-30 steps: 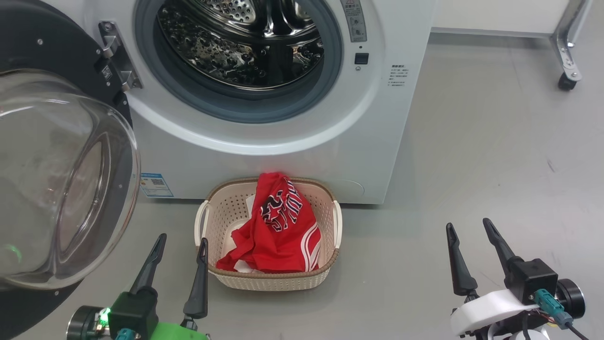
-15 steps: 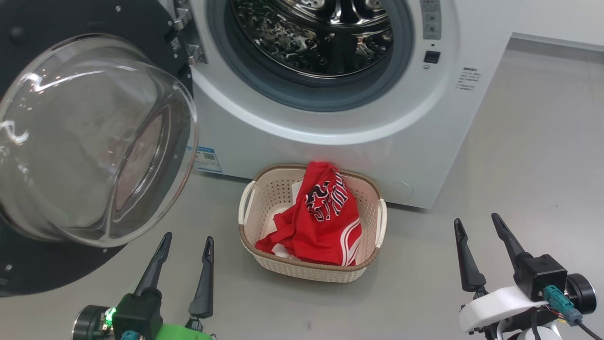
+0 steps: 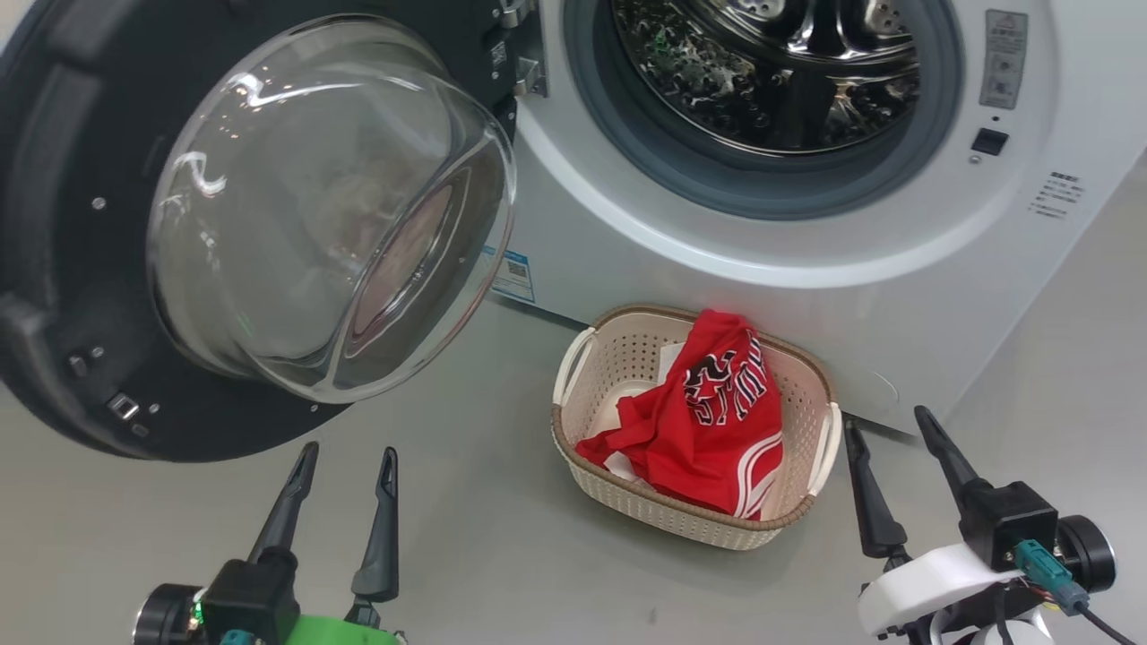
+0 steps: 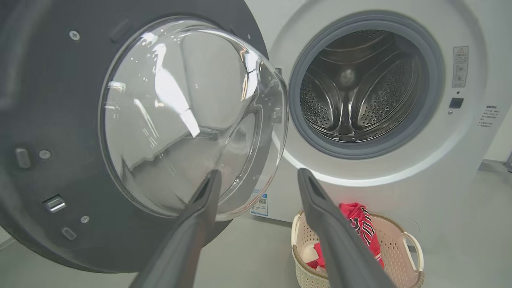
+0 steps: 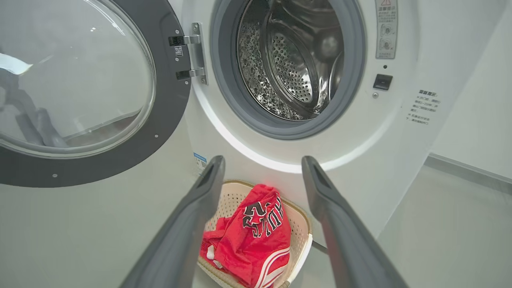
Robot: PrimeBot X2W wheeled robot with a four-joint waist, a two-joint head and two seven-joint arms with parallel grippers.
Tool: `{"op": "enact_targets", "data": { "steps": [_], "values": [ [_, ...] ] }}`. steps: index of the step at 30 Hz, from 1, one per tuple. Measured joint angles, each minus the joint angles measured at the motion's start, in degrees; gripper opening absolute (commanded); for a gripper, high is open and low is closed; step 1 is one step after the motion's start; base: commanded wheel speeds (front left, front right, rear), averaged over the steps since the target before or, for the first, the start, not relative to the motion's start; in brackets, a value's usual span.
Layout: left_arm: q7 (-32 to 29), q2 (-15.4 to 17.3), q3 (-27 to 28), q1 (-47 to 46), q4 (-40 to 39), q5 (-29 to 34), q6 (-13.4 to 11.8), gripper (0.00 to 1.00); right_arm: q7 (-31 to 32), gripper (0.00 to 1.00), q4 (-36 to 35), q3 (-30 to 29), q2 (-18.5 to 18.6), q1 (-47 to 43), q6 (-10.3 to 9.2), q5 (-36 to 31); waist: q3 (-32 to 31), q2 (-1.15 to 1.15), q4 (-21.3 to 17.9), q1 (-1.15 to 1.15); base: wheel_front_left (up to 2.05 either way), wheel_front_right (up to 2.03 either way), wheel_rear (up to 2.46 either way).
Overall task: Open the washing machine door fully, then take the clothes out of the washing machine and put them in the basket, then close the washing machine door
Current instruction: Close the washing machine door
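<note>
The white washing machine (image 3: 627,260) stands with its round door (image 3: 81,233) swung wide to the left, glass bowl bulging toward me. Its steel drum (image 4: 352,100) holds no clothes that I can see. Red clothes (image 3: 708,421) with white stripes lie heaped in the cream basket (image 3: 591,457) on the floor in front of the machine. My left gripper (image 3: 345,457) is open and empty below the door, left of the basket. Open and empty too, my right gripper (image 3: 887,425) hovers at the basket's right end. The right wrist view has the clothes (image 5: 252,236) between its fingers (image 5: 188,224).
Grey floor (image 3: 502,555) spreads around the basket and both grippers. The open door (image 4: 60,132) takes up the space to the left, its black rim low near the floor. A white wall (image 5: 480,112) rises right of the machine.
The head camera has swung left, so machine, basket and door sit further right in the picture. Both grippers stay open and have swung left too.
</note>
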State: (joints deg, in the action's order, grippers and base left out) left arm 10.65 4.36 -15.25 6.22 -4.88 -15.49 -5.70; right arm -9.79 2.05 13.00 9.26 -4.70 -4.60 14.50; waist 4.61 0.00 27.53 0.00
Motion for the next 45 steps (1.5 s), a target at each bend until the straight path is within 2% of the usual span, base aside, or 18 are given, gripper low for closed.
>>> {"op": "enact_targets", "data": {
  "steps": [8,22,23,24,25,27,28,35,37,41,45],
  "values": [
    [1.2,-0.2,2.8,1.5,-0.8,-0.6,-0.4,1.00,1.5,1.00,-0.3,2.5,0.0,1.3,1.57,-0.5,0.8,0.00,3.4,0.00,0.00,0.00,0.00],
    [1.9,-0.4,3.9,2.4,-1.3,-0.6,-0.5,1.00,2.0,1.00,0.5,3.0,-0.2,2.3,2.16,-0.6,1.0,0.00,3.8,0.00,0.00,0.00,0.00],
    [2.0,-0.4,3.8,2.4,-1.3,-0.6,-0.6,0.86,2.0,1.00,0.5,3.0,-0.2,2.3,2.16,-0.6,0.9,0.00,3.8,0.00,0.00,0.00,0.00],
    [2.0,-0.4,3.8,2.4,-1.3,-0.6,-0.6,0.47,2.0,1.00,0.6,3.0,-0.2,2.3,2.16,-0.6,0.9,0.00,3.8,0.00,0.00,0.00,0.00],
    [2.0,-0.4,3.8,2.4,-1.3,-0.6,-0.6,0.47,2.0,1.00,0.6,3.0,-0.2,2.4,2.16,-0.6,0.9,0.00,3.8,0.00,0.00,0.00,0.00],
    [2.0,-0.4,3.8,2.4,-1.3,-0.6,-0.6,0.06,2.0,1.00,0.7,2.9,-0.2,2.4,2.15,-0.6,0.8,0.00,3.7,0.00,0.00,0.00,0.00],
    [2.0,-0.4,3.8,2.4,-1.3,-0.6,-0.6,0.00,2.0,1.00,0.8,2.9,-0.2,2.4,2.16,-0.6,0.8,0.00,3.7,0.00,0.00,0.00,0.00],
    [2.5,-0.7,3.8,2.5,-2.4,-2.0,-0.6,0.00,2.0,1.00,0.9,2.9,-0.2,2.4,2.15,-0.6,0.6,0.00,3.6,0.00,0.00,0.00,0.00],
    [2.6,-1.2,3.8,2.5,-4.1,-7.0,0.2,0.00,2.0,1.00,0.9,2.9,-0.2,2.4,2.15,-0.6,0.6,0.00,3.6,0.00,0.00,0.00,0.00],
    [3.1,-1.5,3.8,2.5,-7.1,-14.4,3.1,0.00,2.0,1.00,1.0,2.9,-0.2,2.4,2.15,-0.6,0.6,0.00,3.6,0.00,0.00,0.00,0.00],
    [3.6,-1.6,4.3,2.3,-10.7,-24.5,6.4,0.00,2.0,1.00,1.0,2.9,-0.2,2.4,2.11,-0.6,0.7,0.00,3.6,0.00,0.00,0.00,0.00]
  ]
}}
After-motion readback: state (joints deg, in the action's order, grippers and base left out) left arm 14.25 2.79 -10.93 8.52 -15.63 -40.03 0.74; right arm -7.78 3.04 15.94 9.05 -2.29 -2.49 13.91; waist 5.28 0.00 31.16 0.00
